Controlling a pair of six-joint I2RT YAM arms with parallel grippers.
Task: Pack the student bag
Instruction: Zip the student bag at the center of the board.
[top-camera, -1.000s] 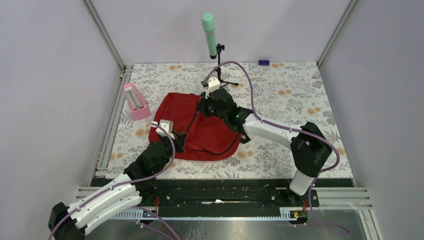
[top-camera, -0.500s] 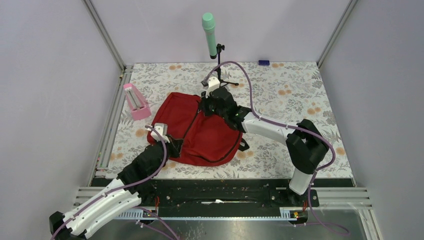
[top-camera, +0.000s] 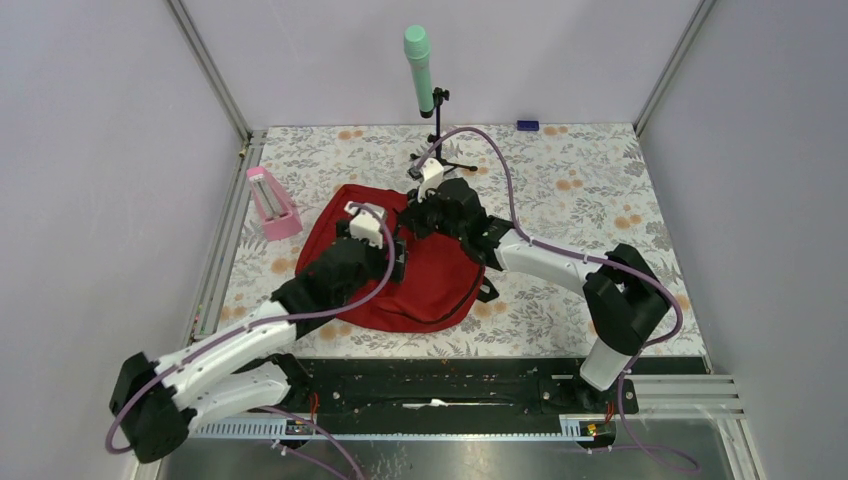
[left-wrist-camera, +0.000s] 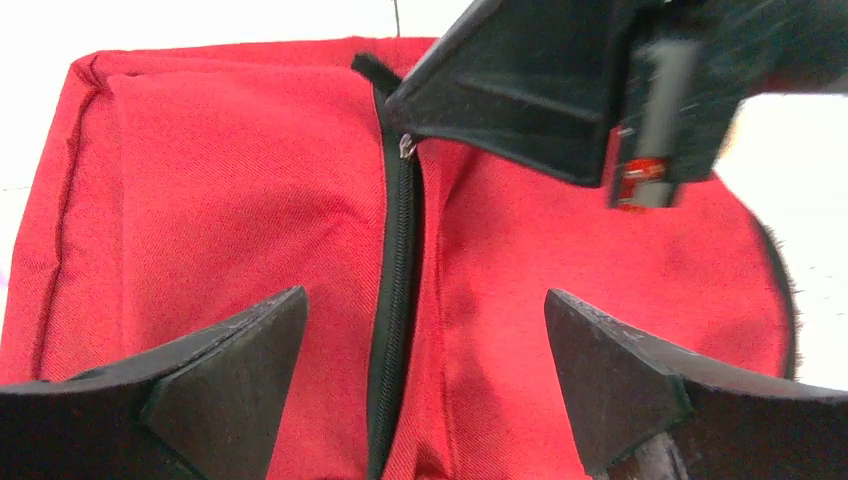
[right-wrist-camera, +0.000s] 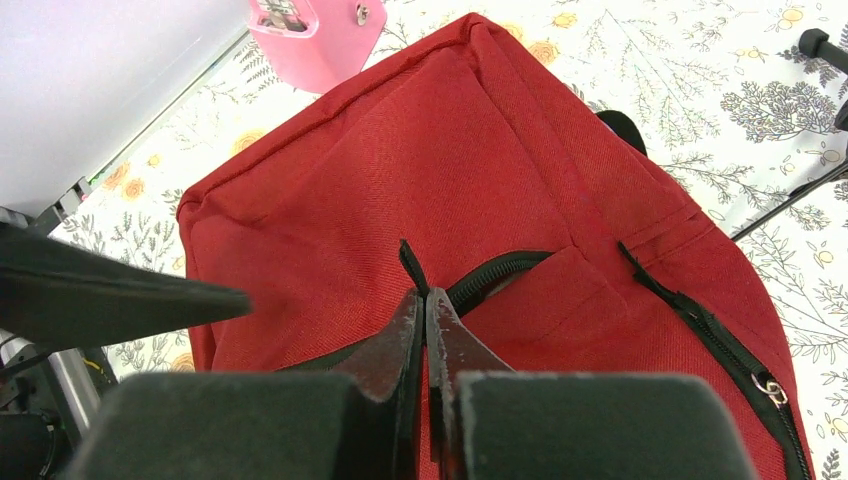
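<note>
Floral surface (top-camera: 600, 180) bears the student bag (top-camera: 440, 285), zipper (left-wrist-camera: 398, 250) unopened; left pincer (left-wrist-camera: 422, 305), newly swung over it, gapes wide, right pincer (right-wrist-camera: 425, 305) pinching the zipper tab (right-wrist-camera: 405, 262), so unzipping appears imminent.

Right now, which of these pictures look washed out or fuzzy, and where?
Left wrist view: everything beyond the student bag is blown out to white, and the right claw is blurred. Right wrist view: that claw's fingers are soft up close, the bag's fabric sharp. Top view: evenly lit, no glare.
</note>
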